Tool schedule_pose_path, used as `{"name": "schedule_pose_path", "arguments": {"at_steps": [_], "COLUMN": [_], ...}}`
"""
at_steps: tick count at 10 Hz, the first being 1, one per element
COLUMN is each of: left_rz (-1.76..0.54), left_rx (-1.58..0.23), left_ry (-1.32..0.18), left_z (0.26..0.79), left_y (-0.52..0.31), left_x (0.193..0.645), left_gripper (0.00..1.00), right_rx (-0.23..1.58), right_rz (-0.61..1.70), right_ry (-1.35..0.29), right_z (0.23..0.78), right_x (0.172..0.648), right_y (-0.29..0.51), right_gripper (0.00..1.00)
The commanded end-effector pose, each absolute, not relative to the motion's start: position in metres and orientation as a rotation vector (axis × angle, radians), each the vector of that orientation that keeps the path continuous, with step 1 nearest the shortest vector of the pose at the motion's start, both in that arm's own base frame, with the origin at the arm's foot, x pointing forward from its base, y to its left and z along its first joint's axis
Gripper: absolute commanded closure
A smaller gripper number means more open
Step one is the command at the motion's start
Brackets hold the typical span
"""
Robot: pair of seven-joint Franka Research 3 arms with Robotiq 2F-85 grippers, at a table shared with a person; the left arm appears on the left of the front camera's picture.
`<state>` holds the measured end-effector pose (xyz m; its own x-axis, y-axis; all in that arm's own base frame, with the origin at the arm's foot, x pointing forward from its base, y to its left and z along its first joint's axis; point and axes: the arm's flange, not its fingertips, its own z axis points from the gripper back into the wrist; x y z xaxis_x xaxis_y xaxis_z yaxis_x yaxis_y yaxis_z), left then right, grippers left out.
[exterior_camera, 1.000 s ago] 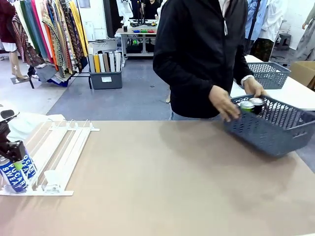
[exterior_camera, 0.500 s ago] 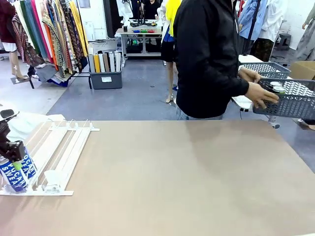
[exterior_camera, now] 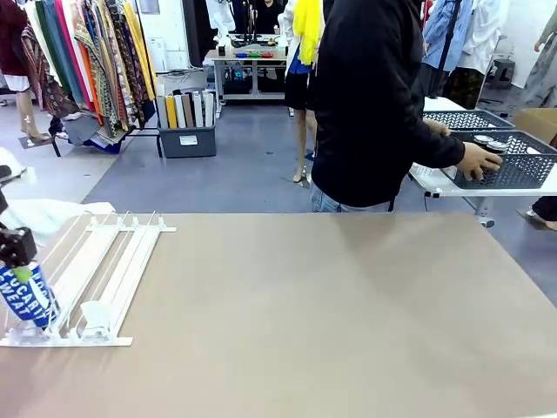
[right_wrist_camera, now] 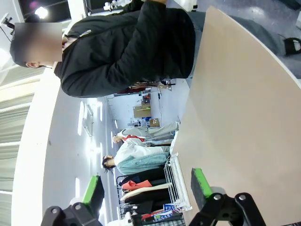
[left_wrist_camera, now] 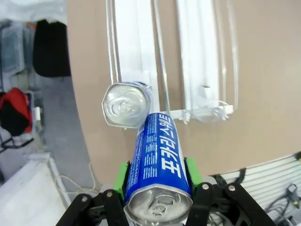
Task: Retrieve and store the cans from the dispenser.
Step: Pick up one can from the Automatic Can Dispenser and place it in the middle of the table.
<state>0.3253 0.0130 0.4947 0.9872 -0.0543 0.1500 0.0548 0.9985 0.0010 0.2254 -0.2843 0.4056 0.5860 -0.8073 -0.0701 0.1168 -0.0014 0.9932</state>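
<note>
One blue can [exterior_camera: 26, 296] clamped in left tool [exterior_camera: 17, 248], tilted, at dispenser [exterior_camera: 104, 261] near end, 8 o'clock on tabletop [exterior_camera: 331, 313]. Step: retrieval. Next, likely: lift clear of end stop, carry toward storage. Basket [exterior_camera: 513, 165] sits at 2 o'clock, off tabletop, under person's hand [exterior_camera: 480, 161]. Left wrist view adds second can [left_wrist_camera: 126, 104], touching first, in same lane. Right wrist view: right tool [right_wrist_camera: 146, 186] wide open, empty.

A black-jacketed person [exterior_camera: 370, 104] stands by grey baskets [exterior_camera: 522, 170] on a side table [exterior_camera: 428, 181].
</note>
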Motion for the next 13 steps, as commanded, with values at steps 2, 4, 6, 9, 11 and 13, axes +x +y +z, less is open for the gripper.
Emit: {"name": "schedule_pose_path", "arguments": {"at_steps": [2,4,6,9,11,13], "left_rz": [-0.087,-0.053,-0.068,-0.068,-0.088,-0.222], "left_rx": [0.018,-0.037,-0.002,-0.002,-0.067,-0.029], "left_ry": [-0.416,-0.505,-0.462,-0.462,-0.433,-0.442], "left_z": [0.545,0.567,0.591,0.591,0.583,0.583], "left_y": [0.01,0.02,0.01,0.01,-0.012,-0.128], "left_x": [0.255,0.251,0.253,0.253,0.265,0.309], "left_gripper": [1.0,1.0,1.0,1.0,1.0,1.0], "right_rx": [1.394,1.394,1.394,1.394,1.394,1.394], "right_rz": [-0.809,-0.809,-0.809,-0.809,-0.809,-0.809], "right_ry": [-0.639,-0.639,-0.639,-0.639,-0.639,-0.639], "right_z": [0.41,0.41,0.41,0.41,0.41,0.41], "right_x": [0.224,0.224,0.224,0.224,0.224,0.224], "right_y": [-0.283,-0.283,-0.283,-0.283,-0.283,-0.283], "right_gripper": [0.0,0.0,0.0,0.0,0.0,0.0]}}
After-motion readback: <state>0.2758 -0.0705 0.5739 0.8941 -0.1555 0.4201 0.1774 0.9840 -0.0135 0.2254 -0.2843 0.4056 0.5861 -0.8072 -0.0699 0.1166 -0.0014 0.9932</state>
